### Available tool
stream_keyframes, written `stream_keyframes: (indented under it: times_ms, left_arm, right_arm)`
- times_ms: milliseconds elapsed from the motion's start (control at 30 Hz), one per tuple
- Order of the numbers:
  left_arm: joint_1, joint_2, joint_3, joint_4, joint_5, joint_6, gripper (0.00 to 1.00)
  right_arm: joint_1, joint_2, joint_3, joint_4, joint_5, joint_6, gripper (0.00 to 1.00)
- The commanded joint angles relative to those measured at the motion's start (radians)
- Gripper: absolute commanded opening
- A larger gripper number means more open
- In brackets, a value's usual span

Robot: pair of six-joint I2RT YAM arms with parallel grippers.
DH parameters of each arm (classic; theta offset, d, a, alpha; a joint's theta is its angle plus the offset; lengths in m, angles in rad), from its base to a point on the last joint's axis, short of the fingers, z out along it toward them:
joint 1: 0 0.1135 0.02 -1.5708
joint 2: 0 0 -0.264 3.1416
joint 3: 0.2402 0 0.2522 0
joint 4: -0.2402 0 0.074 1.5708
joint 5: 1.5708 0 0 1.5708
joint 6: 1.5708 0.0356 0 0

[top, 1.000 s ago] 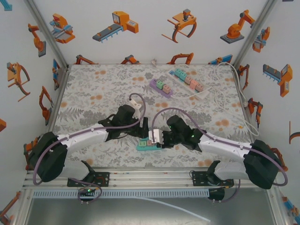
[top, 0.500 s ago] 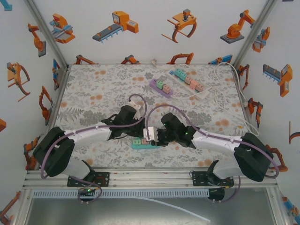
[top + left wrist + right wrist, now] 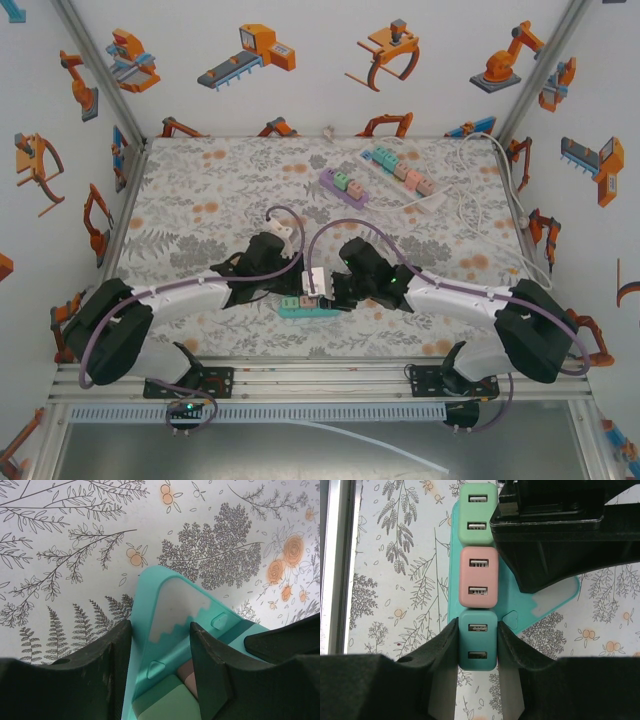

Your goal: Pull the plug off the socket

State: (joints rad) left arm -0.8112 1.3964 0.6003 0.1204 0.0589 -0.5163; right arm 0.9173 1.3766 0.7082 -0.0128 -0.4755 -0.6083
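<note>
While both arms reach in over the flower-patterned counter (image 3: 200, 190), they meet at a teal socket strip (image 3: 300, 311) held up near the front edge, about midway between the two bases. Three plugs stand in a row along this strip: a green plug (image 3: 477, 515) at the far end in the right wrist view, a pink plug (image 3: 478, 577) in the middle, and a teal plug (image 3: 477, 640) nearest that camera, all three seated in the strip and touching end to end. The right jaws are clamped on the teal plug, one black finger (image 3: 442, 650) pressed against each long side of it. The left jaws are closing on the bare end of the socket strip, their fingers (image 3: 112, 655) straddling it just past a pale, tapering panel; from the right wrist the left arm's black body (image 3: 560, 530) hangs over that end. Well apart, at the back of the counter, lie a purple strip (image 3: 342, 186) and a white strip (image 3: 400, 172), each carrying plugs, with a white cable (image 3: 500, 200) trailing along the right side.
</note>
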Motion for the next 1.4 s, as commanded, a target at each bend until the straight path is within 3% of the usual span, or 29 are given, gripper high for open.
stream_keyframes:
  times_ms: [0, 200, 433, 800, 933, 1033, 1133, 1367]
  left_arm:
    - [-0.006, 0.064, -0.102, -0.236, -0.115, 0.010, 0.48]
    - [-0.010, 0.073, -0.080, -0.260, -0.138, 0.019, 0.48]
    - [-0.019, 0.105, -0.072, -0.272, -0.149, 0.022, 0.48]
    - [-0.051, 0.132, -0.039, -0.319, -0.286, -0.001, 0.46]
    - [-0.057, 0.144, -0.040, -0.289, -0.192, 0.043, 0.48]
    - [-0.055, 0.110, -0.052, -0.235, -0.081, 0.073, 0.59]
    - [-0.044, 0.064, -0.072, -0.197, -0.044, 0.066, 0.68]
    - [-0.029, 0.104, -0.047, -0.305, -0.046, 0.049, 0.57]
  right_arm:
    - [0.019, -0.035, 0.073, 0.023, -0.081, 0.025, 0.12]
    - [0.028, -0.036, 0.073, -0.016, -0.068, -0.001, 0.11]
    - [0.028, -0.083, 0.010, 0.071, -0.087, 0.023, 0.13]
    - [0.028, -0.106, 0.003, 0.069, -0.077, 0.045, 0.11]
    - [0.027, -0.104, -0.018, 0.113, -0.094, 0.048, 0.11]
    - [0.027, -0.056, -0.041, 0.176, -0.095, 0.046, 0.11]
    - [0.028, 0.003, -0.017, 0.190, -0.118, 0.056, 0.10]
    - [0.028, 0.032, 0.018, 0.266, -0.127, 0.102, 0.10]
